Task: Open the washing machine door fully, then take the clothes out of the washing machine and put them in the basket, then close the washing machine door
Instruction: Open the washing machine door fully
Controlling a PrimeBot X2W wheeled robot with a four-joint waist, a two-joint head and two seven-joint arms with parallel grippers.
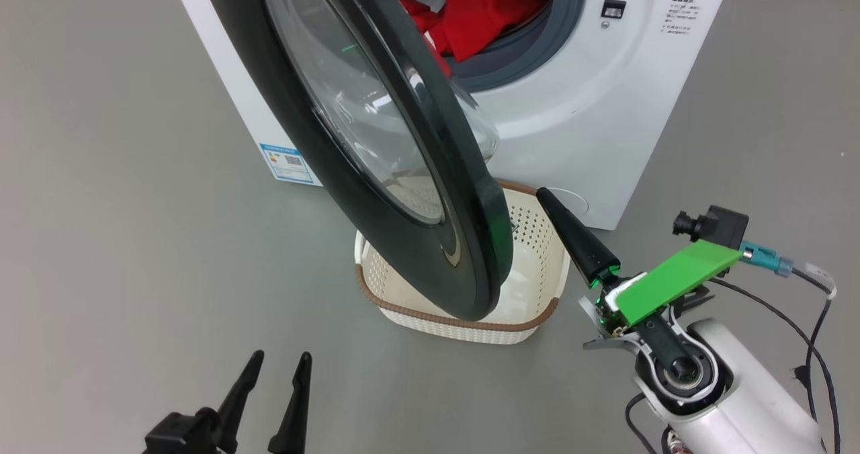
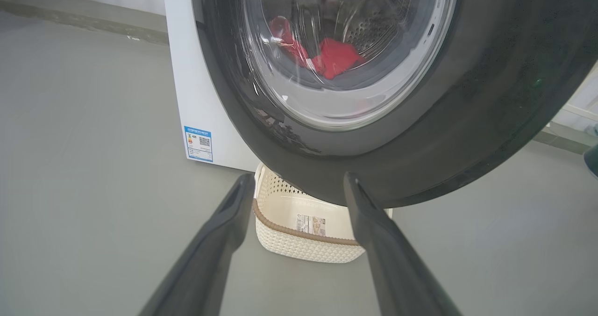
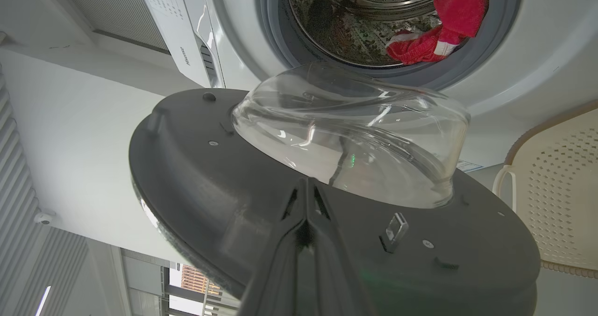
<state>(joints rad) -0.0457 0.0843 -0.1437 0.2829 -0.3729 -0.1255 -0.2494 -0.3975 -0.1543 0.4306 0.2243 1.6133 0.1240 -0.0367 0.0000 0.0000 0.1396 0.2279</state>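
Jaws on the right gripper [image 1: 547, 197] are pressed flat together, holding nothing. They make one stiff dark spike aimed at the inner face of the washing machine door [image 1: 363, 125], by the base of the glass bowl. The right wrist view puts the tip [image 3: 307, 185] right at that face; contact can't be confirmed. Likely reason: a closed spike pushes better than spread fingers, and pushing from inside swings the door outward.

Jaws on the left gripper [image 1: 282, 356] stand wide apart, empty, well above the floor [image 1: 134, 205] on the door's outer side, well apart from it. Looks parked, out of the door's swing, free for grabbing later.

Door is only part open, roughly halfway, with its lower rim hanging over the basket [image 1: 437, 330]. Basket sits on the floor just in front of the washing machine [image 1: 605, 105], probably for a short carry from drum to basket. With the door over it, the drop is half blocked, so the door needs to go further.

Clothes [image 1: 484, 11] are in the drum, red fabric bunched at the grey gasket lip; none in the basket yet.

Step judged: opening the door, early in the task.
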